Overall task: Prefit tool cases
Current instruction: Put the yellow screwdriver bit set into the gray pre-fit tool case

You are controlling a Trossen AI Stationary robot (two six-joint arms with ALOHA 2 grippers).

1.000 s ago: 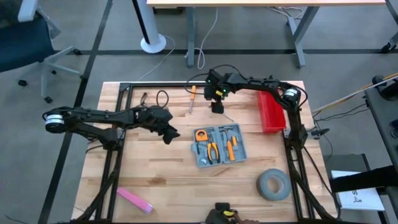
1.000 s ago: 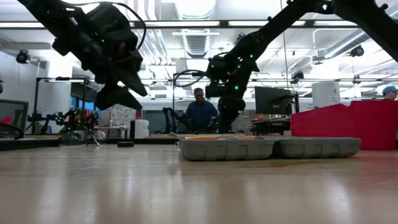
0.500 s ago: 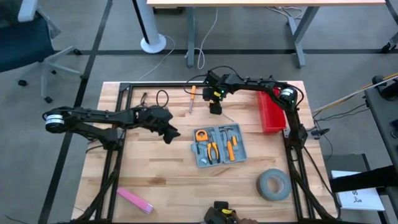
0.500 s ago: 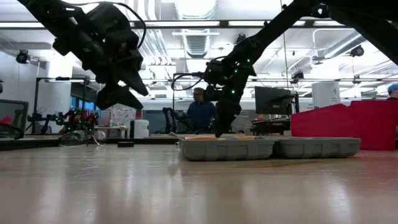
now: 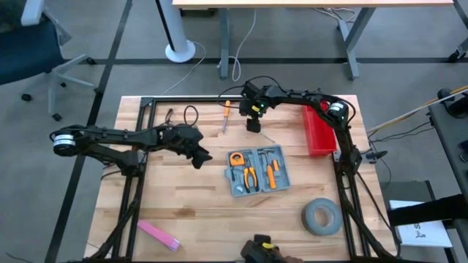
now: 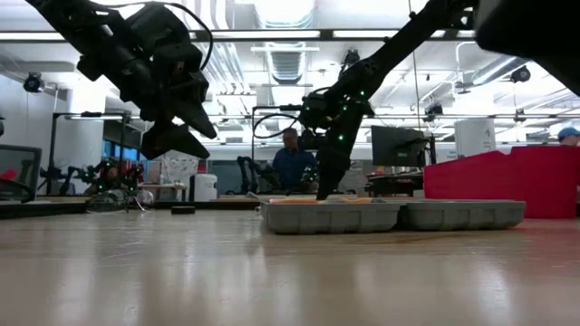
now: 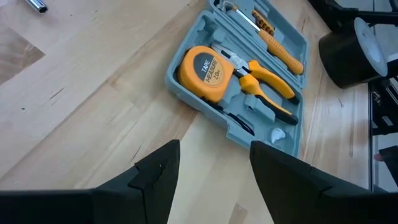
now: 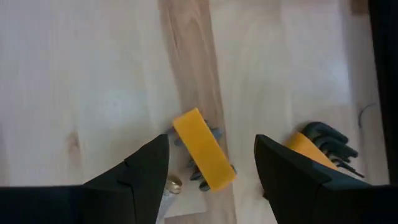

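With my right gripper [image 8: 211,163] spread over the yellow tool [image 8: 203,149], I should drop squarely, pinch it, then carry it to the open case [image 5: 257,172] mid-table.

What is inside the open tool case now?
The case holds an orange tape measure, orange-handled pliers and a hammer. What lies under the tools cannot be seen.
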